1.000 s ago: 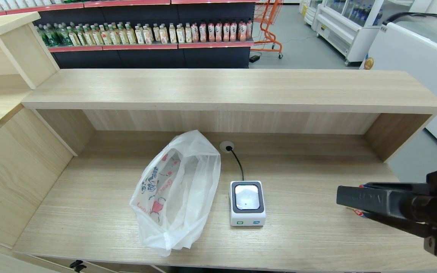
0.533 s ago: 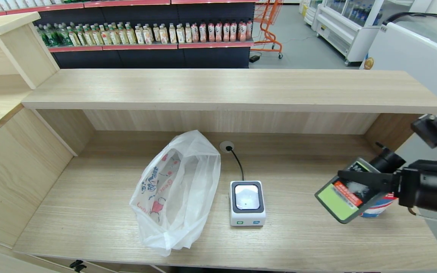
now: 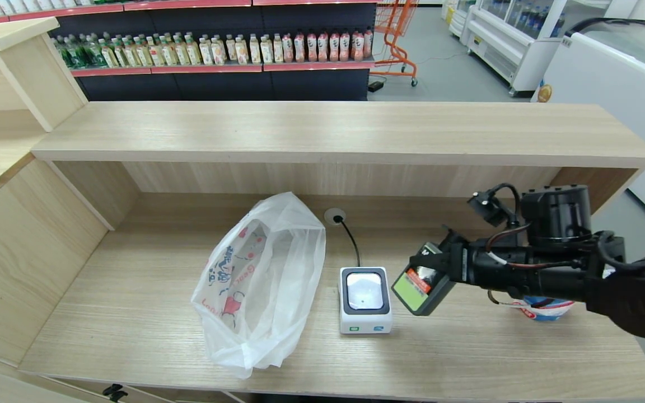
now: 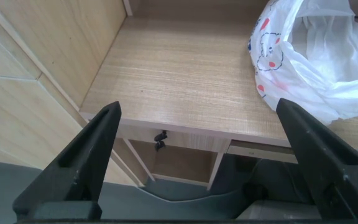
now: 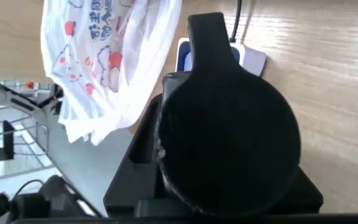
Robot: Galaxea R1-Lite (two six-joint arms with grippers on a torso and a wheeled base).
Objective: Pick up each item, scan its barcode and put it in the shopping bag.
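My right gripper (image 3: pixel 439 267) is shut on a dark box (image 3: pixel 419 288) with a green and red label. It holds the box tilted in the air just right of the white barcode scanner (image 3: pixel 364 299), label side facing up. In the right wrist view the dark box (image 5: pixel 229 143) blocks most of the picture, with the scanner (image 5: pixel 253 57) and the shopping bag (image 5: pixel 98 56) beyond it. The white plastic shopping bag (image 3: pixel 261 280) lies open on the counter left of the scanner. My left gripper (image 4: pixel 199 111) hangs open above the counter's front edge, near the bag (image 4: pixel 309 56).
A red, white and blue cup (image 3: pixel 543 309) stands on the counter under my right arm. The scanner's black cable (image 3: pixel 350 240) runs to a hole at the back. A raised wooden shelf (image 3: pixel 345 131) overhangs the rear of the counter (image 3: pixel 132 302).
My right arm has swung in from the right edge toward the scanner. The wrist turned, bringing the box's label into sight. Bag, scanner and left arm have stayed put.
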